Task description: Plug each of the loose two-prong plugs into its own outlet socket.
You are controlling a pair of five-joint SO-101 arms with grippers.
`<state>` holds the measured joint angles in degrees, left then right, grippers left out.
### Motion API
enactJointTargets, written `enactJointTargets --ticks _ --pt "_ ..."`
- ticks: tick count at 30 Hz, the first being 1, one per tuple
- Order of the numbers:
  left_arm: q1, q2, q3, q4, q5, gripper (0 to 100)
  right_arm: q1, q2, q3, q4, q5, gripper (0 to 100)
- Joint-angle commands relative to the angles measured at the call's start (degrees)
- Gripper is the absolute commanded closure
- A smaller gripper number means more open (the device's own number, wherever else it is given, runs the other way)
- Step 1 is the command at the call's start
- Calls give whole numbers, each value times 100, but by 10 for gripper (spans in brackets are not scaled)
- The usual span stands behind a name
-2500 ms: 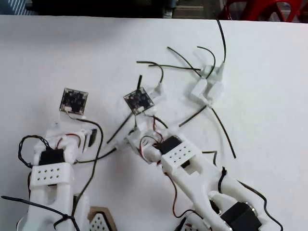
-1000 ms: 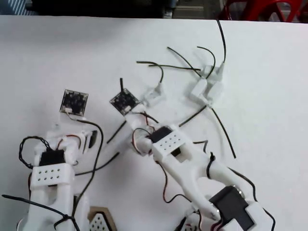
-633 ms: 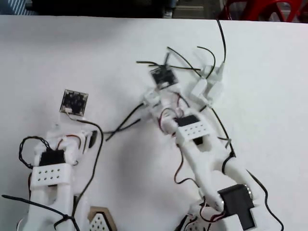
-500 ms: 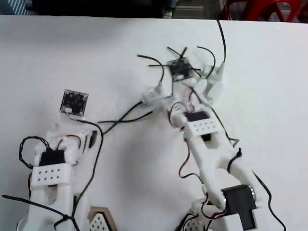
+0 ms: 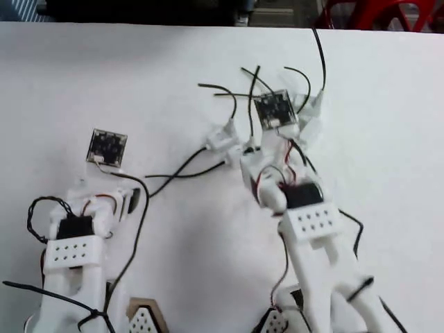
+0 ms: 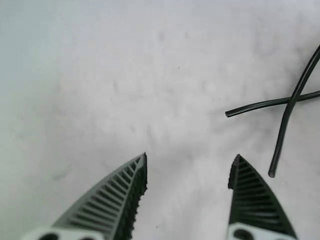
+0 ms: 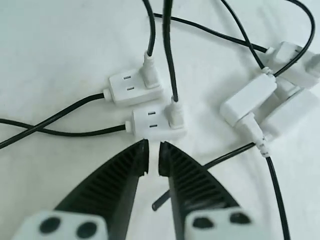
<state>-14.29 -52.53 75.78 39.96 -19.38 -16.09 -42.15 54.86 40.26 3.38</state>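
Two white outlet sockets lie side by side, each with two slots and black cords: the farther one (image 7: pixel 131 86) and the nearer one (image 7: pixel 151 121). My right gripper (image 7: pixel 152 151) is shut with nothing in it, its tips just short of the nearer socket. In the high view this gripper (image 5: pixel 248 157) sits beside a socket (image 5: pixel 223 139) at the table's middle. A cluster of white plugs and sockets (image 7: pixel 272 95) lies further right. My left gripper (image 6: pixel 189 161) stands open over bare table, at the near left in the high view (image 5: pixel 129 201).
Loose black cords (image 5: pixel 182 168) run across the table's middle, and two cord ends (image 6: pixel 280 125) lie close to the left gripper. The plug cluster (image 5: pixel 310 128) sits beyond the right arm. The white table (image 5: pixel 104 76) stretches wide at the far left.
The right arm swung from left of centre over to the right, then drew back toward the near edge. The loose black cords shifted with it. The left arm kept still.
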Motion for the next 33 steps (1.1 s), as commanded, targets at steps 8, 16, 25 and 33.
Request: enactJointTargets --ticks 8,16,25,33 --pt "-31 -171 -220 -141 53 983 462 -3556 1829 646 -53 981" --pt "-31 -1807 475 -105 70 978 453 -5446 2743 1569 -53 981" --pt "145 -4470 1407 738 273 977 462 -6009 3279 1947 -53 981" --pt "620 -5200 1749 1152 264 976 462 -6009 3921 1938 -53 981"
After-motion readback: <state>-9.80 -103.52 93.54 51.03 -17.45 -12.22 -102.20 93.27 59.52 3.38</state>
